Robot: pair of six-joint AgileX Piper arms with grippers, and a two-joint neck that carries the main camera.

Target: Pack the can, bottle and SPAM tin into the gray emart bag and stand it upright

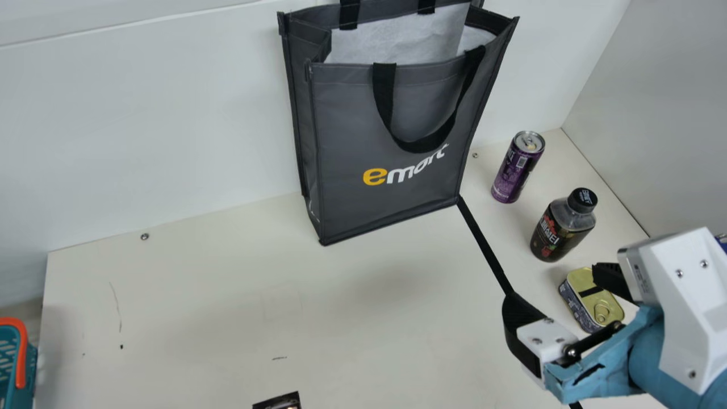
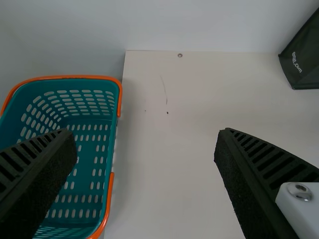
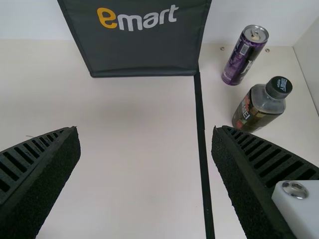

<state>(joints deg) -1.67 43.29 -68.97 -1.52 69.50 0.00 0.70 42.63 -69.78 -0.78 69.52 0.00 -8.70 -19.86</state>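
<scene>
Main view: cream table (image 1: 216, 301) against pale wall (image 1: 170, 125), right fingers (image 1: 518, 311) (left fingers (image 2: 249, 184) too, in left wrist view) wide apart.

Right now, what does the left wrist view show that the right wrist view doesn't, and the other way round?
Between these two, the left wrist view alone has the orange-edged teal basket and the open left gripper. The right wrist view alone has the purple can, the black-capped bottle, a black strip and the open right gripper. Both share the gray emart bag, partly visible in each, the cream table and the pale wall.
</scene>
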